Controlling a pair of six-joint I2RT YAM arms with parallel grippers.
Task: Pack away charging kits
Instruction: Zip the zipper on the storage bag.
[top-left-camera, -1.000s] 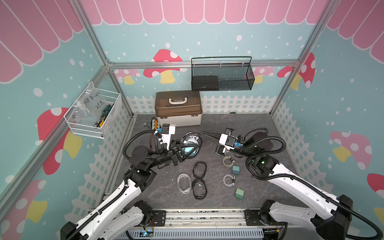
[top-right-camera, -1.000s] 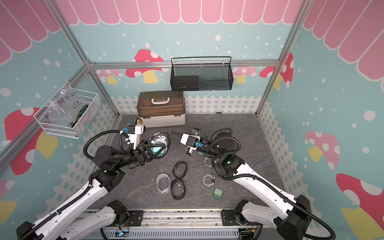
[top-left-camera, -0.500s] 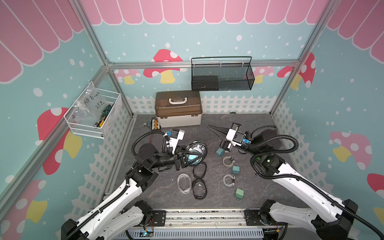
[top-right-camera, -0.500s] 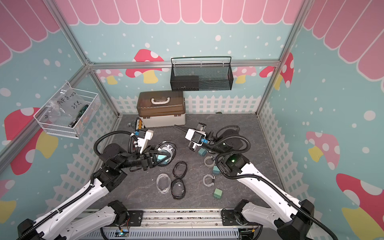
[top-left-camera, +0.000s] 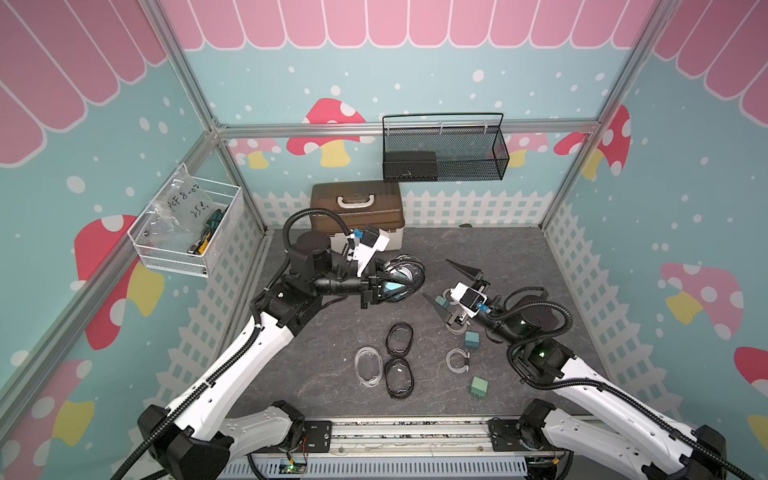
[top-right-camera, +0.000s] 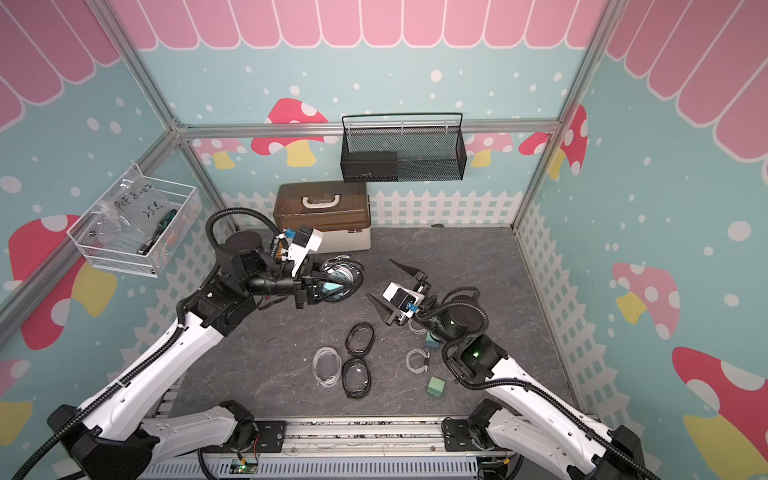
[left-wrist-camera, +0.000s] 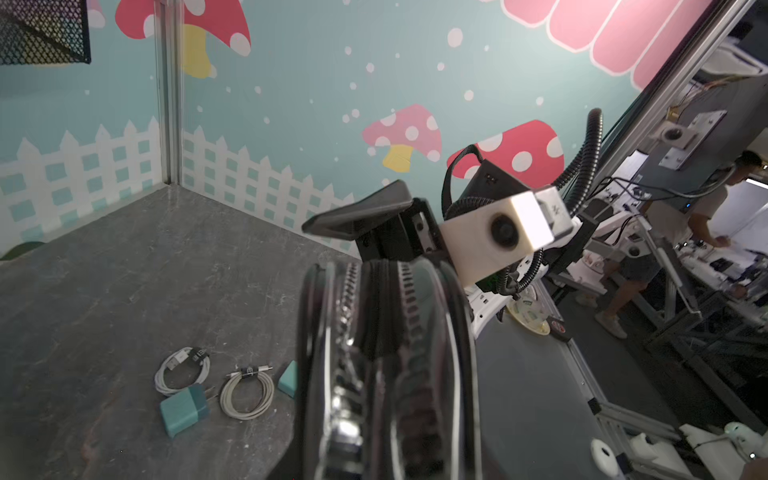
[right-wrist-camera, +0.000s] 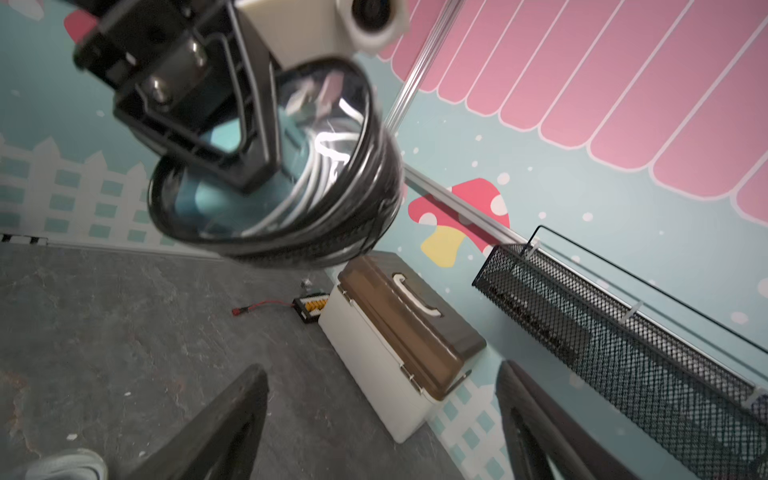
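Brown-lidded box (top-left-camera: 384, 210), mesh basket (top-left-camera: 465, 156), wire bin (top-left-camera: 174, 261), maybe tools (top-left-camera: 209, 226)

Handwritten on clear bag (top-right-camera: 124, 201) in white wire basket (top-right-camera: 120, 255) — "PCF 8-02", then roughly "25e".

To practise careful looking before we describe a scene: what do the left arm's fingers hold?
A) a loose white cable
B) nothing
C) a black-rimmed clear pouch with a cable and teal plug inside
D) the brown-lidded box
C: the left gripper is clamped on the black-rimmed clear pouch, and the right wrist view shows a white cable and teal plug inside it.
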